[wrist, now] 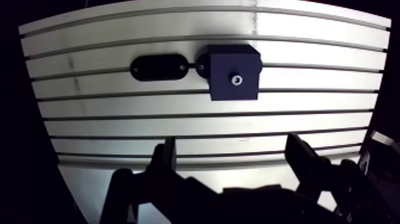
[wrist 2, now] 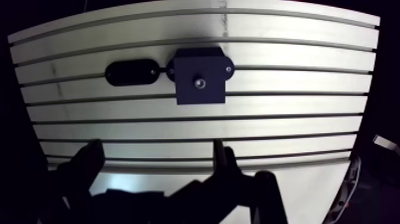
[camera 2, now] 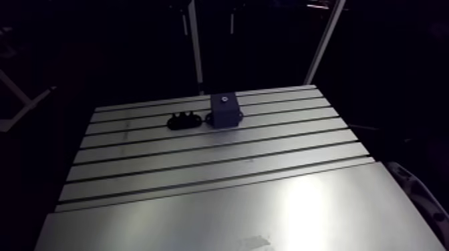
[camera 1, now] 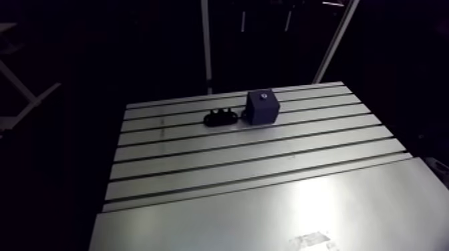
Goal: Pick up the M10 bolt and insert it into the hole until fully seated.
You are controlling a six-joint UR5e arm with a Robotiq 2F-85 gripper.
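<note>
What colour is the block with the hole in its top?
The block is dark navy blue, which shows best in the wrist view.

The slotted aluminium table (camera 1: pixel 267 143) carries a low black oval fixture (wrist: pixel 158 67) near its far edge, lying lengthwise along the slots, possibly with a small screw at each end. A smooth metal sheet (camera 1: pixel 254 213) adjoins the table's near edge and bears a pale patch (camera 1: pixel 311 240).

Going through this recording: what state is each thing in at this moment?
gripper: fingers open, empty, not touching the block.
dark blue block: upright on the table, with a metallic glint in its top hole; cannot tell whether that is a bolt or the bare hole.
black oval holder: flat, close beside the block.
slotted table: bears both.
</note>
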